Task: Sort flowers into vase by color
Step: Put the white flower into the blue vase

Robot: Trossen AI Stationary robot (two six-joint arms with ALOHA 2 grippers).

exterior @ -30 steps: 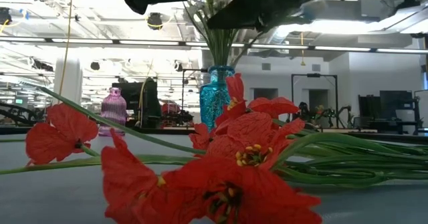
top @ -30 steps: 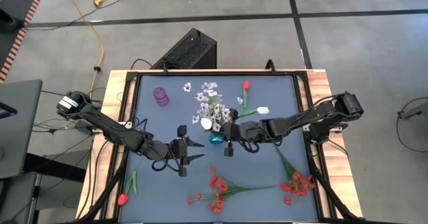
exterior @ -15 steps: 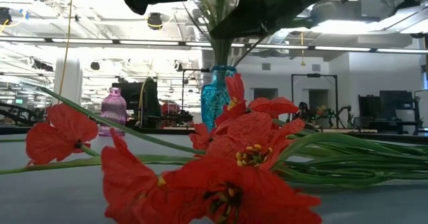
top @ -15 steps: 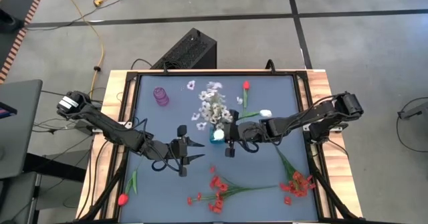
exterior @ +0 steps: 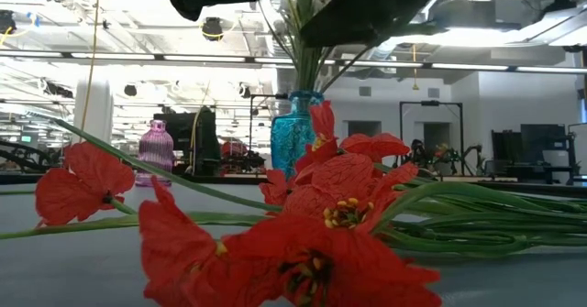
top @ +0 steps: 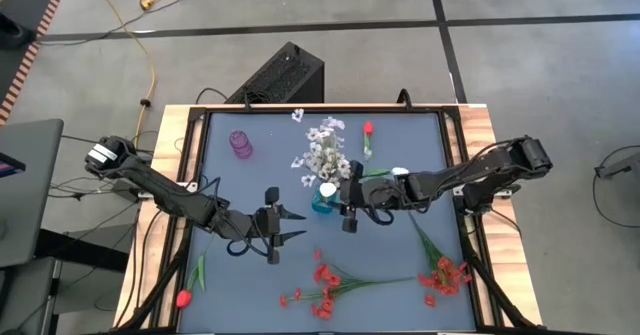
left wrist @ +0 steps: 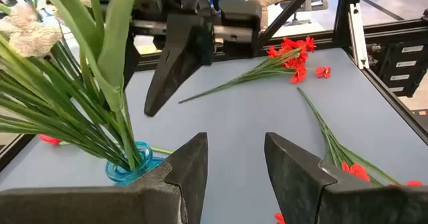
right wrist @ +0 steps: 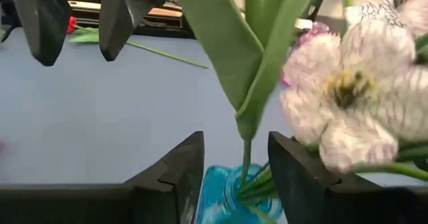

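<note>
While the white flowers [top: 322,153] are being left upright in the blue vase [top: 324,198], red sprays [top: 330,280] are lying clear of both parted grippers, right gripper [top: 350,211] and left gripper [top: 283,228].

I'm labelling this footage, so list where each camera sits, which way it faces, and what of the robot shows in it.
High view: above the table, looking straight down; both arms show, the right gripper at the blue vase.
Low view: at tabletop height, looking level past red flowers toward the room; dark arm parts hang from above.
Left wrist view: on the left arm, past its open fingers toward the right arm.
Right wrist view: past its open fingers at white flowers.
All four share the blue vase.
</note>
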